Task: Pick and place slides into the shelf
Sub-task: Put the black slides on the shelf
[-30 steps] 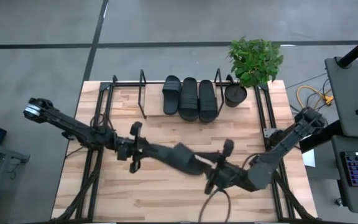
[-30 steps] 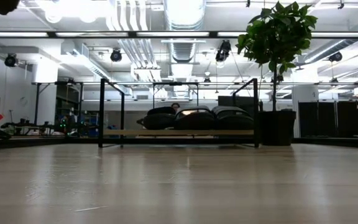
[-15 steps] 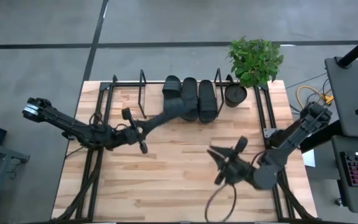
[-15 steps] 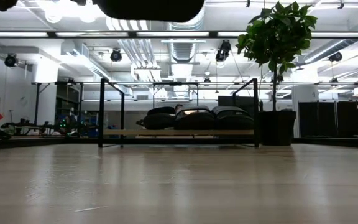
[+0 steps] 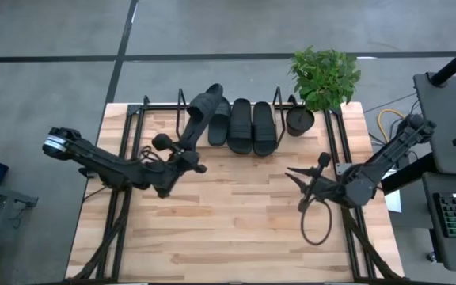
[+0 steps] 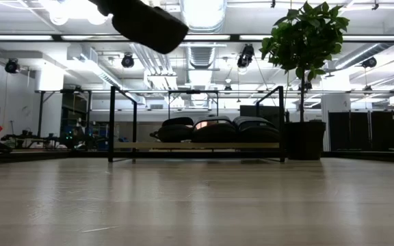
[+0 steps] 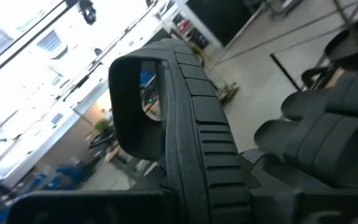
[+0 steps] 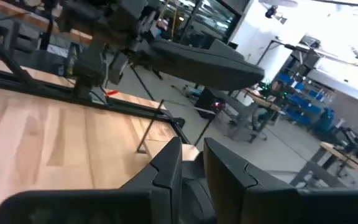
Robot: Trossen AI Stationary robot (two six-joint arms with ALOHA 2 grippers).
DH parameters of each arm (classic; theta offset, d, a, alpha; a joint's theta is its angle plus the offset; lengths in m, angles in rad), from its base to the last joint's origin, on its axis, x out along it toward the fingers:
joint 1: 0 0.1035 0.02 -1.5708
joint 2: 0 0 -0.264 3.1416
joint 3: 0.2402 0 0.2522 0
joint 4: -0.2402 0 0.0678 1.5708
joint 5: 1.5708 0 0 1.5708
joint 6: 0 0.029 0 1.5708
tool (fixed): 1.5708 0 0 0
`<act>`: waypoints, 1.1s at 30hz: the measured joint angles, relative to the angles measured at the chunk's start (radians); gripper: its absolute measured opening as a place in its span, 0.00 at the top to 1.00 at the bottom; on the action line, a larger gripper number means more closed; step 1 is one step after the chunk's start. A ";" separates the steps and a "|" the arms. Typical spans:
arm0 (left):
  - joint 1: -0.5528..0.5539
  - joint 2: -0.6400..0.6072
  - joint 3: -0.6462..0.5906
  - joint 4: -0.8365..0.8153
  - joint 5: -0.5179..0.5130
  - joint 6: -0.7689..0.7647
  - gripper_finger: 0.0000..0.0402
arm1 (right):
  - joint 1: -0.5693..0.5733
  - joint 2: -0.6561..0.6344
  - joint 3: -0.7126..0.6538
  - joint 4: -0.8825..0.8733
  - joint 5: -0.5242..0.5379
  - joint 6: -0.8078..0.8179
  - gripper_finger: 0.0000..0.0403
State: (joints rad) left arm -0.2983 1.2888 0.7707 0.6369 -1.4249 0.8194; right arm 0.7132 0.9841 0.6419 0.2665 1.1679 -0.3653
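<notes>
Pale wooden desk (image 5: 212, 222) lay bare nearest us, and we saw the right end effector (image 5: 301, 180) waiting there, fingers slightly apart, holding nothing. Farther on, the left end effector (image 5: 182, 150) gripped a matte black rubbery slide sandal (image 5: 199, 109), tilted above the empty left part of the light wooden shelf (image 5: 192, 146) with thin black wire uprights. We judged the sandal might clip the left upright or the three neighbouring black slides (image 5: 242, 125). Beyond stood a black pot (image 5: 299, 121) with a leafy green plant (image 5: 325, 75), clear of the path.
</notes>
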 joint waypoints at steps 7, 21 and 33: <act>0.064 0.165 0.066 -0.001 -0.058 0.000 0.91 | 0.000 -0.073 -0.076 0.000 0.000 0.029 0.86; 0.132 0.357 0.107 0.009 -0.146 -0.051 0.91 | 0.000 -0.075 -0.089 -0.001 0.003 0.009 0.86; 0.209 0.451 0.104 0.010 -0.146 -0.159 0.91 | 0.000 -0.074 -0.089 -0.002 0.003 0.006 0.86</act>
State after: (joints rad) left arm -0.0892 1.7402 0.8743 0.6468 -1.5708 0.6603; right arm 0.7132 0.9104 0.5529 0.2649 1.1709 -0.3592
